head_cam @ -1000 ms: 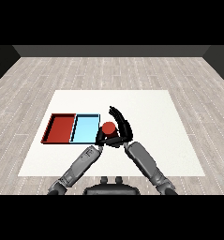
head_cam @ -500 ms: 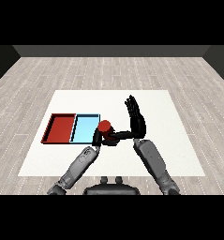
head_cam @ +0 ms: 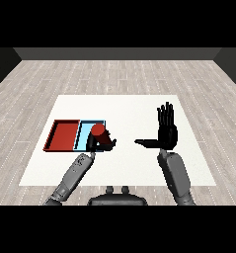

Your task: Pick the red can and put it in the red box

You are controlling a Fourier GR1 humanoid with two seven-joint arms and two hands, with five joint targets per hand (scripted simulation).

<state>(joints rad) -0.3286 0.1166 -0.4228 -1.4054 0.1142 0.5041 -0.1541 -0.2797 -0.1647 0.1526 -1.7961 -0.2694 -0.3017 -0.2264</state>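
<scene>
Room: grey plank floor point(head_cam: 114, 74), dark wall band at the far edge.
Table: white table point(head_cam: 129, 106), roughly centred in the head view.
Red can: red can point(head_cam: 98, 131) is tilted in the left hand's grasp, over the right part of the light blue tray; can't tell if its base touches the tray.
Left hand: left hand point(head_cam: 100, 144) curled round the lower part of the can, thumb and fingers wrapping it, one finger tip poking out to the right.
Light blue tray: light blue tray point(head_cam: 85, 133) lies flat on the table, partly hidden by the can and the hand.
Red tray: red tray point(head_cam: 63, 135) lies touching the blue tray's left side, flat on the table; nothing seen in it.
Right hand: right hand point(head_cam: 167, 132) well apart from the can, to its right, over bare table; fingers straight and pointing away from the robot, thumb stretched out to the left, holding nothing.
Forearms: grey forearms come in from the lower corners, left forearm point(head_cam: 72, 174), right forearm point(head_cam: 176, 177).
</scene>
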